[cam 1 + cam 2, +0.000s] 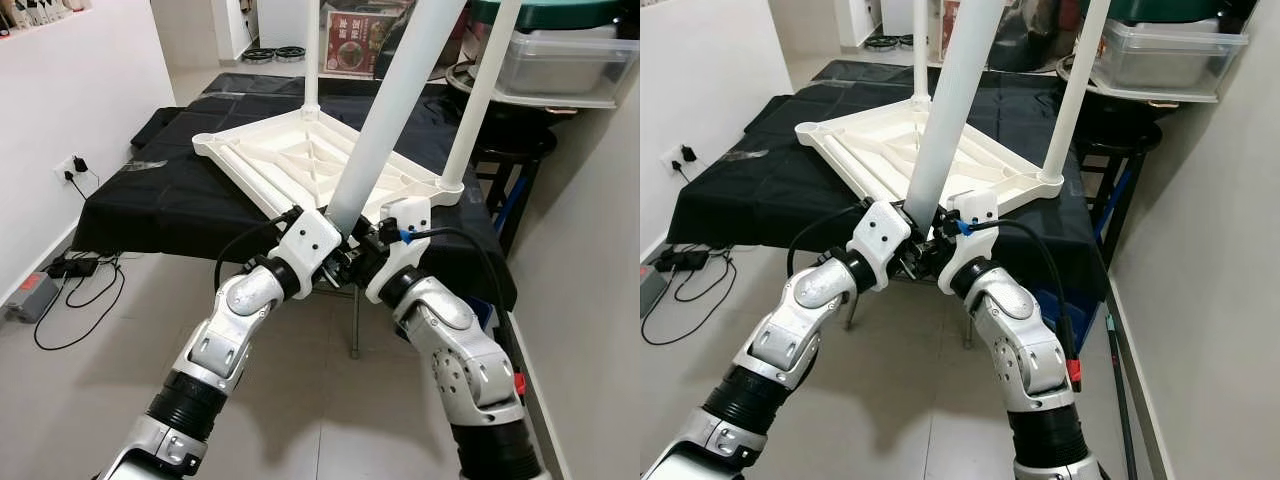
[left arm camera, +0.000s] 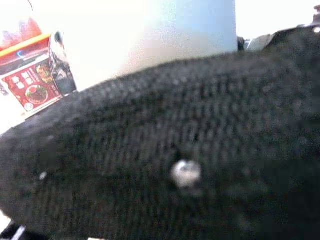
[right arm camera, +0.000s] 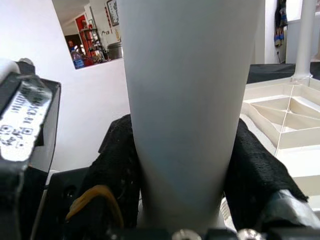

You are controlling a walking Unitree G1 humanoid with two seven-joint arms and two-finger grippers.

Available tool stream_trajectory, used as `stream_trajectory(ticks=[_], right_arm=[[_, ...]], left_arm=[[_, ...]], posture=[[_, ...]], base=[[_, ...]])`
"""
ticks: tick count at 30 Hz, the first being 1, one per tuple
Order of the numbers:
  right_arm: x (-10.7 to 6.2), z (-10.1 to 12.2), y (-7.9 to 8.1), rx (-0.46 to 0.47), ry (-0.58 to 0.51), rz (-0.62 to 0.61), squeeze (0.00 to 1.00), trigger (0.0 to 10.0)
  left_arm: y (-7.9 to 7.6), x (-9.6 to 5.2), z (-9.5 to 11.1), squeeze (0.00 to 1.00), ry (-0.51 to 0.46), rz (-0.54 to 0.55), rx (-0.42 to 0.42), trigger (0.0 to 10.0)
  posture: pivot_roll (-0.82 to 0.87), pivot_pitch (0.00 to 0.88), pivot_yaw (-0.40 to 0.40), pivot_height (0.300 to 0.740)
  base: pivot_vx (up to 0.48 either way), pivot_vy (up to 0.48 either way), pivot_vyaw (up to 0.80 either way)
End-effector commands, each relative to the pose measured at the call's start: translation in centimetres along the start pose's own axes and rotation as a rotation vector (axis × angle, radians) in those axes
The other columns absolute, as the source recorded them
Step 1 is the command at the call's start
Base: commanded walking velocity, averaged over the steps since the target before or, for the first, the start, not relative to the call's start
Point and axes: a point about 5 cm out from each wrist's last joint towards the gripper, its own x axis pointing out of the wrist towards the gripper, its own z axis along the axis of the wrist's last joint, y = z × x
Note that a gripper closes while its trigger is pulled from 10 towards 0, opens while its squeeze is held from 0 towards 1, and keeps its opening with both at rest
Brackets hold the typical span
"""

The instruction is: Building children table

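A white children's tabletop (image 1: 290, 160) lies upside down on a black-covered table (image 1: 150, 200). Two white legs stand upright in it, one at the far corner (image 1: 311, 60) and one at the right corner (image 1: 480, 100). A third white leg (image 1: 390, 110) leans over the near corner, its lower end between my two grippers. My left gripper (image 1: 335, 248) is close to it on the left, not gripping it, and my right gripper (image 1: 365, 252) grips it from the right. In the right wrist view the leg (image 3: 190, 100) sits between the black fingers (image 3: 255, 170).
A clear plastic box (image 1: 560, 65) sits on a pile of things on a dark stool at the right. The left wall has a socket (image 1: 72, 168), with a power strip (image 1: 35, 295) and cables on the tiled floor. A wall is close on the right.
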Motion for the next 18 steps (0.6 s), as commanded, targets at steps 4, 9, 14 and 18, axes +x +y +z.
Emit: stream_trajectory(ticks=[4, 9, 14, 18], right_arm=[[0.4, -0.3, 0.5, 0.004, 0.014, 0.041, 0.0, 0.0], [0.5, 0.0, 0.2, -0.006, 0.01, 0.039, 0.0, 0.0], [0.7, 0.3, 0.0, -0.009, 0.003, 0.038, 0.0, 0.0], [0.7, 0.3, 0.0, -0.005, -0.001, 0.033, 0.0, 0.0]], left_arm=[[-0.9, -0.4, -1.3, 0.0, 0.09, -0.043, 0.021, 10.0], [-0.9, -0.7, -1.8, 0.0, 0.123, -0.039, 0.016, 10.0], [-0.6, -0.5, -1.8, 0.0, 0.13, -0.026, 0.02, 10.0], [-0.5, -0.5, -1.9, 0.0, 0.134, -0.01, 0.026, 9.5]], posture=[[0.07, 0.008, -0.045, 0.74], [0.07, 0.019, -0.047, 0.74], [0.07, 0.025, -0.045, 0.74], [0.07, 0.022, -0.046, 0.74]], base=[[0.0, 0.0, 0.0], [0.0, 0.0, 0.0], [0.0, 0.0, 0.0], [0.0, 0.0, 0.0]])
